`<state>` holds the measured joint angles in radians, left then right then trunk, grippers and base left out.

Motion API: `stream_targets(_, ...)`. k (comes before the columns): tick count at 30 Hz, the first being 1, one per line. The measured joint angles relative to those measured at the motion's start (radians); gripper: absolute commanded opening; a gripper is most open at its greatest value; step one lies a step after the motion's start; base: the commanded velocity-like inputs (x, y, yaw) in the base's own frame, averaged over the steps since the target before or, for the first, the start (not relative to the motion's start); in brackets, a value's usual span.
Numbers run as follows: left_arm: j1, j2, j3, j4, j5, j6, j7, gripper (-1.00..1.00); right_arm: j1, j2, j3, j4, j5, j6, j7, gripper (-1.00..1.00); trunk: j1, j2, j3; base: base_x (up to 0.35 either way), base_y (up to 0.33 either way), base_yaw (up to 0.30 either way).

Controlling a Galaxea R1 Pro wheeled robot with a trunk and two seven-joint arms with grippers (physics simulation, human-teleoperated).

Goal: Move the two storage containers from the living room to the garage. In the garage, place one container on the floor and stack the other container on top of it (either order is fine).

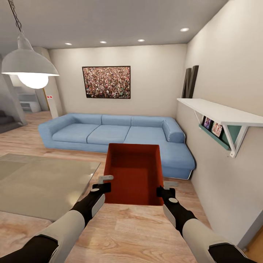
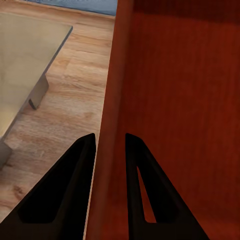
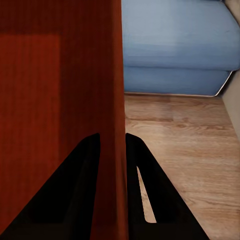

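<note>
I hold one red-orange open-topped storage container (image 1: 134,173) in the air in front of me, above the wood-plank floor of the living room. My left gripper (image 1: 106,187) is shut on its left wall (image 2: 111,130), one finger inside and one outside. My right gripper (image 1: 160,192) is shut on its right wall (image 3: 113,125) the same way. The box's open top faces me and its inside is empty.
A blue corner sofa (image 1: 117,137) stands straight ahead under a crowd picture (image 1: 106,82). A low glass-topped table (image 1: 40,182) is at the left, close to the box. A white wall shelf (image 1: 219,113) juts out on the right. A pendant lamp (image 1: 29,67) hangs upper left.
</note>
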<state>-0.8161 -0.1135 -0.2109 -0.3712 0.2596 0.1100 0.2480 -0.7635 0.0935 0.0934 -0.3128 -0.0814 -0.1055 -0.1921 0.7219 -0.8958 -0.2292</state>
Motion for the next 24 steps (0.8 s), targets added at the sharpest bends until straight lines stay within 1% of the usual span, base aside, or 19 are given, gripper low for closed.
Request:
stream_targets(6, 0.0, 0.0, 0.0, 0.005, -0.001, 0.0, -0.001, -1.0, 0.0, 0.001, -0.001, 0.008, 0.0, -0.004, 0.0, -1.0, 0.0, 0.0, 0.005, 0.0, 0.0, 0.003)
stream_targets(24, 0.0, 0.0, 0.0, 0.008, -0.001, 0.0, -0.001, -1.0, 0.0, 0.001, -0.002, 0.011, 0.0, -0.004, 0.001, -1.0, 0.0, 0.0, 0.033, 0.0, 0.0, 0.0)
